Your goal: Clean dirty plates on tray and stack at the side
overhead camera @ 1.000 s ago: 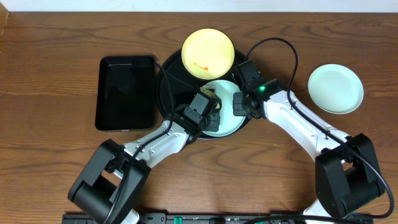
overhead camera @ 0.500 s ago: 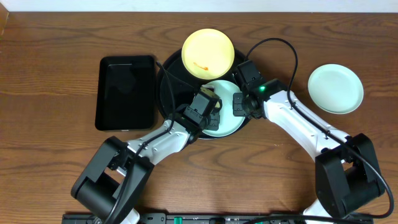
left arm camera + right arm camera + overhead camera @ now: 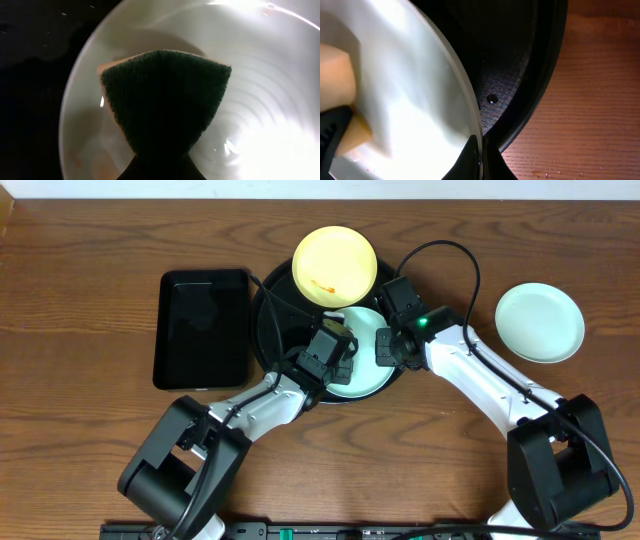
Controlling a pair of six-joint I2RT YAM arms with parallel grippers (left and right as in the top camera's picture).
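Your left tool (image 3: pixel 160 169) grips the sponge (image 3: pixel 165 105) on the mint plate (image 3: pixel 260 90). Right wrist alone shows your right tool (image 3: pixel 476 159) pinched on that plate's rim.

On the wooden counter (image 3: pixel 80 280): large round glossy black tray (image 3: pixel 266 330) at centre, small rectangular black tray (image 3: pixel 203 328) just left of it. Pale yellow round plastic plate (image 3: pixel 334 265) at the round tray's far side, over the rim. Pale mint-green round plastic plate (image 3: pixel 368 380) inside the tray, near-right, with a dark green scouring sponge (image 3: pixel 165 100) on it. Second pale mint-green plastic plate (image 3: pixel 540 322) on the counter, well right.
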